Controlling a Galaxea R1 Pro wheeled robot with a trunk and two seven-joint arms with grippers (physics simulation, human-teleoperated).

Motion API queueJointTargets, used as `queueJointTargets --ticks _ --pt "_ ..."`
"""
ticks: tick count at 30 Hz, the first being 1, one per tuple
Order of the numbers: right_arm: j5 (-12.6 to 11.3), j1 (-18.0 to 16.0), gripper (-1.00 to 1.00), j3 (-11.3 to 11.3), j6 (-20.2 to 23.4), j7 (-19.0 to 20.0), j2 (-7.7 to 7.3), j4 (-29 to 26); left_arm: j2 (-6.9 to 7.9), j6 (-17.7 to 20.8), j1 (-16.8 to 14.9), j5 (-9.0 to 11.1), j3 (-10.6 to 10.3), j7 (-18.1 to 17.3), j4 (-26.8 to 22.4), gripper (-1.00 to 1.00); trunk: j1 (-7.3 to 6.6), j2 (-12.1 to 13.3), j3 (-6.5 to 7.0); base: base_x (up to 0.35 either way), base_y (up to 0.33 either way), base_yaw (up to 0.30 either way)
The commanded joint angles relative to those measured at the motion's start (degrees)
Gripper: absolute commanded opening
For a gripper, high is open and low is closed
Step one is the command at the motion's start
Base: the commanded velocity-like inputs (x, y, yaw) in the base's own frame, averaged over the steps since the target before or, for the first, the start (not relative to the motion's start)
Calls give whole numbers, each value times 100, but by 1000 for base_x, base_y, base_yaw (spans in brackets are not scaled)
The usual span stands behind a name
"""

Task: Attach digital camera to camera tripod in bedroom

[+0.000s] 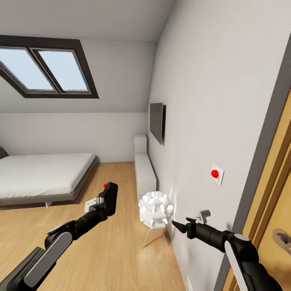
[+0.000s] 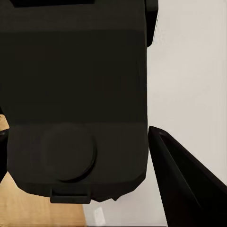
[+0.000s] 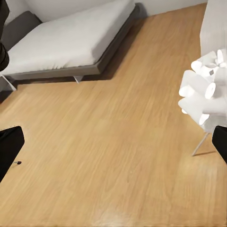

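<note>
Digital camera (image 1: 108, 197): carried in the left gripper (image 1: 106, 202), red button up, out over the wood floor (image 1: 105, 250).
Left gripper: clamped on the camera body.
Right gripper (image 1: 178, 225): fingers spread, holding nothing, close to the white lamp (image 1: 154, 209).
Camera tripod: still to be found.
Bedroom: bed (image 1: 40, 171) at left, wall (image 1: 210, 121) at right.
Advice: keep the grip firm, steer clear of the lamp, and turn the base to locate the tripod.

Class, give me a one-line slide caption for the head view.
Left gripper carries the camera past a bed and white lamp.
</note>
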Motion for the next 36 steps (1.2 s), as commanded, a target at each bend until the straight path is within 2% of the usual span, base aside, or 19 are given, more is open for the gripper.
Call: queueJointTargets --ticks 1,3,8,9,12,15,16,17,18,20,21,23,24,28,29,32,33,35,36 --pt "-43 -2 100 -13 49 4 -41 337 6 21 -4 78 -24 84 256 -100 -20 37 16 0 0 0" --pt "-43 -2 100 -17 46 -1 -54 566 -8 21 -4 91 -33 113 468 -100 -64 117 52 0 0 0" --pt "-16 -1 100 -37 20 -24 -164 1818 -133 -12 -4 193 -54 164 1523 -100 -174 318 142 0 0 0" --pt "89 -2 100 -32 -147 -53 -272 2746 -230 -30 -4 308 -57 170 2280 -100 -196 358 160 0 0 0" --pt "244 -2 100 -14 -431 -95 -321 3407 -305 -47 -2 404 -58 149 2946 -100 -196 358 160 0 0 0" --pt "601 -2 100 -5 -1079 -221 -355 4369 -499 -71 -3 551 -59 63 4158 -100 -196 358 160 0 0 0" --pt "674 -2 100 -4 -1202 -251 -358 4544 -551 -74 -3 568 -59 44 4401 -100 -196 358 160 0 0 0" --pt "745 -2 100 -3 -1313 -284 -361 4720 -604 -78 -4 571 -59 25 4644 -100 -196 358 160 0 0 0" --pt "870 -2 100 -2 -1504 -357 -365 5067 -716 -83 -4 565 -59 -14 5132 -100 -196 358 160 0 0 0" --pt "963 -2 100 -2 -1644 -439 -367 5401 -828 -92 -4 552 -59 -48 5612 -100 -196 358 160 0 0 0" --pt "1025 -2 100 0 -1742 -532 -369 5716 -935 -125 -4 542 -59 -71 6067 -100 -196 358 160 0 0 0" --pt "1066 -2 100 3 -1810 -639 -368 6009 -1035 -219 -4 522 -61 -86 6491 -100 -196 358 160 0 0 0" --pt "1094 -2 100 7 -1880 -766 -366 6288 -1131 -382 -4 491 -64 -96 6890 -100 -196 358 160 0 0 0" --pt "1121 -2 100 14 -2109 -1208 -356 6915 -1356 -910 0 305 -71 -106 7652 -100 -196 358 160 0 0 0" --pt "1126 -2 100 15 -2263 -1505 -351 7247 -1450 -1161 -17 141 -73 -106 7869 -100 -196 358 160 0 0 0" --pt "1130 -2 100 16 -2552 -1992 -336 7784 -1533 -1469 -18 -193 -75 -100 8052 -100 -196 358 160 0 0 0" --pt "1129 -16 100 16 -2788 -2301 -328 8060 -1564 -1613 -5 -429 -76 -93 8123 -100 -196 358 160 0 0 0" --pt "1132 -35 100 21 -3134 -2702 -310 8283 -1591 -1736 19 -713 -76 -73 8191 -100 -196 358 160 0 0 0" --pt "1133 -37 100 22 -3236 -2812 -305 8329 -1597 -1761 31 -781 -76 -65 8206 -100 -196 358 160 0 0 0"
